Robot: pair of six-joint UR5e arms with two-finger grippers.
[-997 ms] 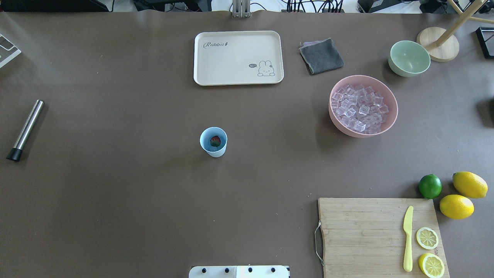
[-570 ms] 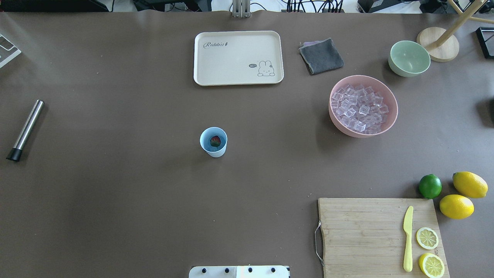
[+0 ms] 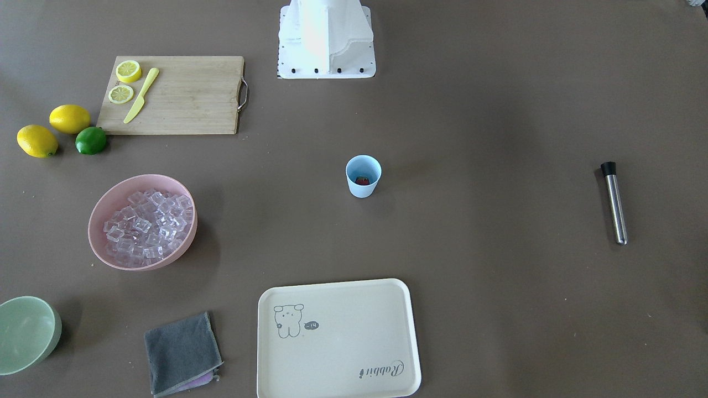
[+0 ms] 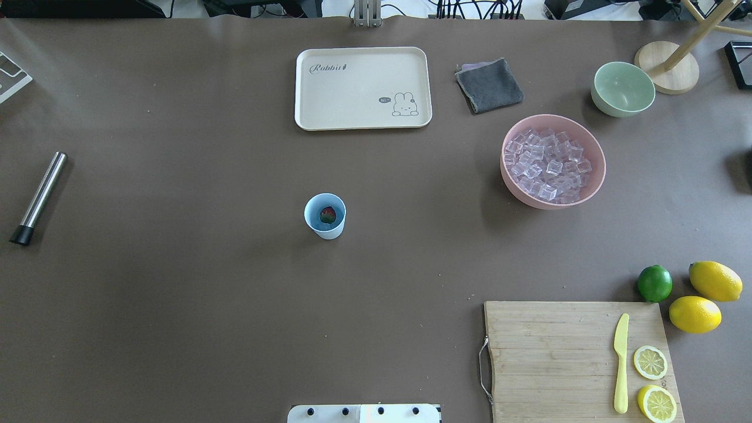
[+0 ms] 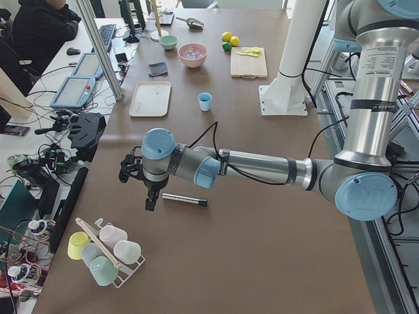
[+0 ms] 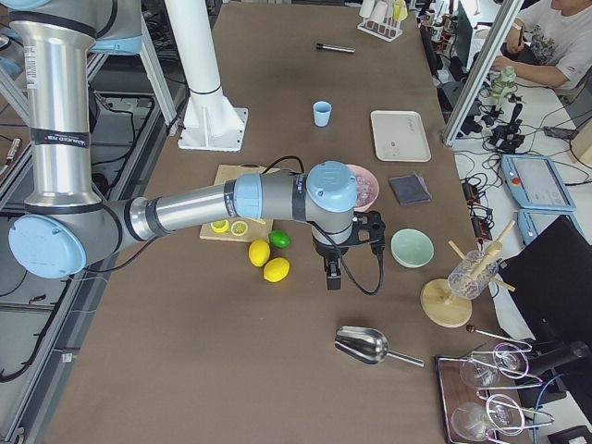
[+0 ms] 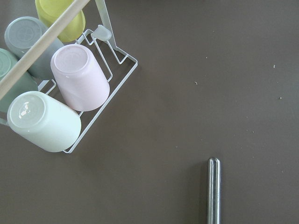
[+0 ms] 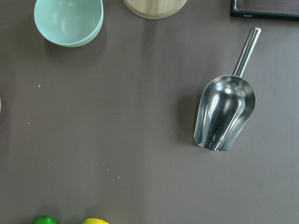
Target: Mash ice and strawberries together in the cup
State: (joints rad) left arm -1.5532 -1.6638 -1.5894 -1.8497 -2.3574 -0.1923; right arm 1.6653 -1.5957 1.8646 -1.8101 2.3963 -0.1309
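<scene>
Overhead exterior view gives me the clearest read. The cup (image 4: 325,215) stands upright near the middle of the tabletop (image 4: 176,305), mouth up and long axis vertical, with the strawberry (image 4: 327,215) lying in its bottom. I can't make out which way the berry's tip points.

So the berry is in, but I see no ice (image 4: 546,164) in the cup. The cubes are heaped in the pink bowl (image 4: 552,203), well apart on the robot's right. I judge the task barely begun: the ice has to go in, and then comes the mashing.

The steel rod (image 4: 39,198) lies flat far to the left, its black end toward the robot. My left hand (image 5: 151,198) hangs just beside it, and the right hand (image 6: 333,275) is near a metal scoop (image 8: 224,114). I cannot tell whether either hand is open or closed.
</scene>
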